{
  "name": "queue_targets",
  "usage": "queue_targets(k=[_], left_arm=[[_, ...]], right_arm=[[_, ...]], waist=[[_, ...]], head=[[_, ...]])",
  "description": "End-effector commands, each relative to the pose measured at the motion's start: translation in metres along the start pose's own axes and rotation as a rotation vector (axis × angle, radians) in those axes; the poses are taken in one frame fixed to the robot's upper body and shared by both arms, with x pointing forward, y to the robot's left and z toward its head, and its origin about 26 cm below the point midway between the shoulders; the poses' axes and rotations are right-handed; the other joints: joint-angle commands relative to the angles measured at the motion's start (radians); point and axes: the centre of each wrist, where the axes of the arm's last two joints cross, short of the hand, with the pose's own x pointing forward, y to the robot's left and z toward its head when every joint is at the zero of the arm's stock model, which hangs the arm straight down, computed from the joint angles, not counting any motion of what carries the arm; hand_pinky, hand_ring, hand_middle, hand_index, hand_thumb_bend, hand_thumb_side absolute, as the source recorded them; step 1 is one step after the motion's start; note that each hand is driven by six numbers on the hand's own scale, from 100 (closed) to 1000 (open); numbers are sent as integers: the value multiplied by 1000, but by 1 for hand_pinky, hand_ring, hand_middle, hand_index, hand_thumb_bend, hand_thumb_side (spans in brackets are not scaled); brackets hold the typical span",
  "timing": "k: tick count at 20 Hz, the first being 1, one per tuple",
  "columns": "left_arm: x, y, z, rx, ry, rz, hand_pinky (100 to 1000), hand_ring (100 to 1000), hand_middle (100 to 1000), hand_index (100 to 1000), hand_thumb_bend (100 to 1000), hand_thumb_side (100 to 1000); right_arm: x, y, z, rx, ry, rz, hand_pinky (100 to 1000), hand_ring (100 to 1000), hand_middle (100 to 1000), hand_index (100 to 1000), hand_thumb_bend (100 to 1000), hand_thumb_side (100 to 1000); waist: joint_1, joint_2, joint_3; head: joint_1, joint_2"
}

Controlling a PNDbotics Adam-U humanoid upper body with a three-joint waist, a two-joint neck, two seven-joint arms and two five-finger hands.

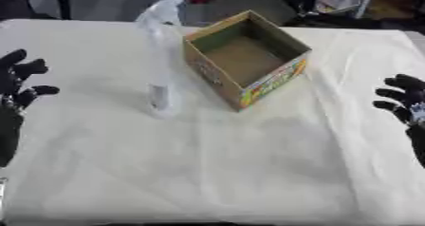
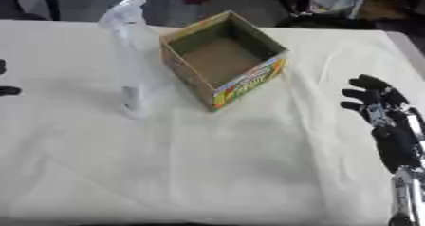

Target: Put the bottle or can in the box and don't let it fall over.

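A clear bottle (image 1: 160, 54) stands upright on the white cloth of the tabletop (image 1: 207, 163), just to the left of the open cardboard box (image 1: 246, 59) and close beside its near-left wall, not inside it. The box sits turned at an angle, nothing in it. My left robot hand (image 1: 16, 85) hangs at the left edge, fingers spread and holding nothing. My right robot hand (image 2: 378, 101) rests at the right edge, fingers relaxed, also holding nothing, well apart from the bottle.
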Motion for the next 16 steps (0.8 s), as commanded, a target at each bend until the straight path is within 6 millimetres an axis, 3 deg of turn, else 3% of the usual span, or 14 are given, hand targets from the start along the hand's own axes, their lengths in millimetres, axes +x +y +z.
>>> queue_targets(k=[1,9,16], left_arm=[[8,5,-12,-88,-12,-76,699,964,717,950,100,708],[-6,11,-42,-197,40,-205,728,1000,768,982,100,781],[-22,3,-69,-294,46,-322,752,1000,803,998,105,872]], right_arm=[[8,-3,-4,13,-23,22,751,794,788,836,100,470],[7,-2,-3,17,-19,20,751,794,788,836,100,470],[6,-1,-3,24,-15,15,751,794,788,836,100,470]], waist=[[3,-12,-3],[4,-14,-13],[5,-15,-23]], head=[[2,3],[8,-5],[12,-13]])
